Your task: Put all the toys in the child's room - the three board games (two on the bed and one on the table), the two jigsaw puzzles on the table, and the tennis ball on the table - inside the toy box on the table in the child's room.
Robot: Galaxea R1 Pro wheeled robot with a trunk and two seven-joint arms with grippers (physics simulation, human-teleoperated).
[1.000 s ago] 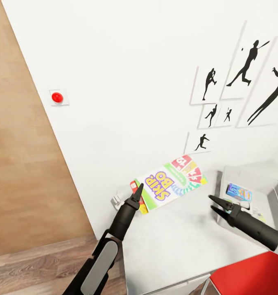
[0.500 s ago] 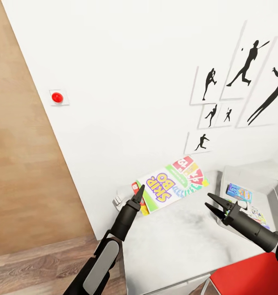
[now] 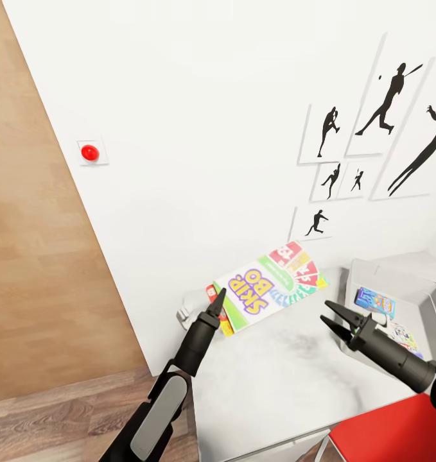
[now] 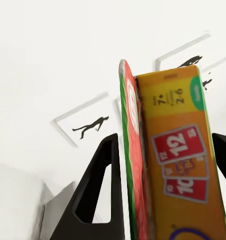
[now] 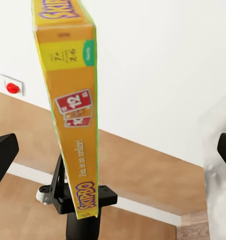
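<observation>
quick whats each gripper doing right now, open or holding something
Left gripper: shut on the Skip-Bo board game, gripped at its edge.
Right gripper: jaws open, holding nothing, facing the box's end.

Skip-Bo board game box (image 3: pixel 269 285): white top face with purple-and-yellow lettering, green border, a fan of red, green, yellow and blue cards; side panel (image 5: pixel 73 110) yellow-orange with red numbered cards and a green oval. Left gripper (image 3: pixel 216 300) and right gripper (image 3: pixel 333 319): black. Counter (image 3: pixel 288 378): white with faint grey mottling. Toy box (image 3: pixel 365 273): grey, holding a blue-patterned box (image 3: pixel 374 301). Wall (image 3: pixel 198 128): white, with black athlete silhouettes (image 3: pixel 388 96) and a red button (image 3: pixel 90 153). Door (image 3: pixel 38 256): light wood grain. Chair (image 3: pixel 397 436): red.
</observation>
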